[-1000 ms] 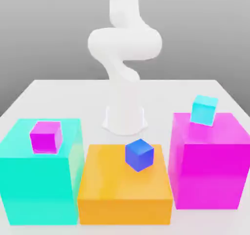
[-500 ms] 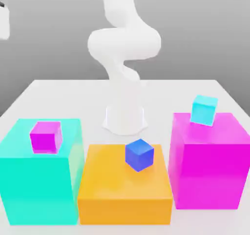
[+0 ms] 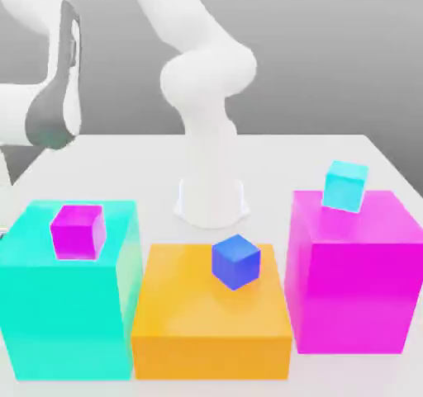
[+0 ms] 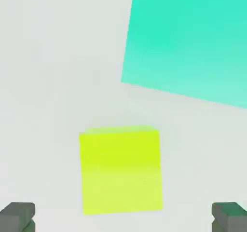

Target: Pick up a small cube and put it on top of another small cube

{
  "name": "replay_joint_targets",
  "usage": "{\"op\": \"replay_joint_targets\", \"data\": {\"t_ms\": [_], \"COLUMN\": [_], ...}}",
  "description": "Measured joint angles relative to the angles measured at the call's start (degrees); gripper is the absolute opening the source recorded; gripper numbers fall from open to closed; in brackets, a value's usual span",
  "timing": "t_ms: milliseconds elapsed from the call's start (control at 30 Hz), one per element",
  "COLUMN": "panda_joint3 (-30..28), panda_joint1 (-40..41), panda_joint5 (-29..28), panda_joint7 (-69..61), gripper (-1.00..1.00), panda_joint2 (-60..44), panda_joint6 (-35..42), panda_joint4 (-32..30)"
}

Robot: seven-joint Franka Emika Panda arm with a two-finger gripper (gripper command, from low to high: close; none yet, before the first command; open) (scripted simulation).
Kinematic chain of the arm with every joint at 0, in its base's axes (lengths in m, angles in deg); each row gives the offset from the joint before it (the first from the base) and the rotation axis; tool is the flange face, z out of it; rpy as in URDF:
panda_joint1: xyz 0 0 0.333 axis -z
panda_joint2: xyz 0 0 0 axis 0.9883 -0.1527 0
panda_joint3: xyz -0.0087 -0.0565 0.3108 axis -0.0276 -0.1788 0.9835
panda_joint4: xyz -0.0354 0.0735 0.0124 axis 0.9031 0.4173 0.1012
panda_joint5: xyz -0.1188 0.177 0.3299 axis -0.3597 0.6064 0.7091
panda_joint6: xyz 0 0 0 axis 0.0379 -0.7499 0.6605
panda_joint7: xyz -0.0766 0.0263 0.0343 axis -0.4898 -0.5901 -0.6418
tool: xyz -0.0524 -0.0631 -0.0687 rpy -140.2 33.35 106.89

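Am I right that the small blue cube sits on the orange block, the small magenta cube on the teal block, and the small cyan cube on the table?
Not quite: the small cyan cube rests on the magenta block, not the table, as the exterior view shows. The small blue cube on the orange block and the small magenta cube on the teal block are correct.

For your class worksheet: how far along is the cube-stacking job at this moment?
Nothing is stacked: the purple cube, blue cube and cyan cube each sit alone on big blocks. In hand: the open end effector hangs over a yellow cube on the table. Grasping, lifting and placing remain.
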Motion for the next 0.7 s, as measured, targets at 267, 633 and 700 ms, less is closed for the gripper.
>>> {"op": "replay_joint_targets", "data": {"t_ms": [267, 633, 700], "panda_joint3": [-5.19, 26.03, 32.87], "panda_joint1": [-3.91, 14.42, 16.29], "panda_joint5": [-5.55, 8.76, 10.8], "panda_joint7": [2.96, -0.56, -1.6], "gripper": [-1.0, -1.0, -1.0], "panda_joint2": [3.49, -7.84, -7.64], "panda_joint6": [-0.98, 9.18, 12.87], "panda_joint4": [1.61, -1.64, -0.87]}}
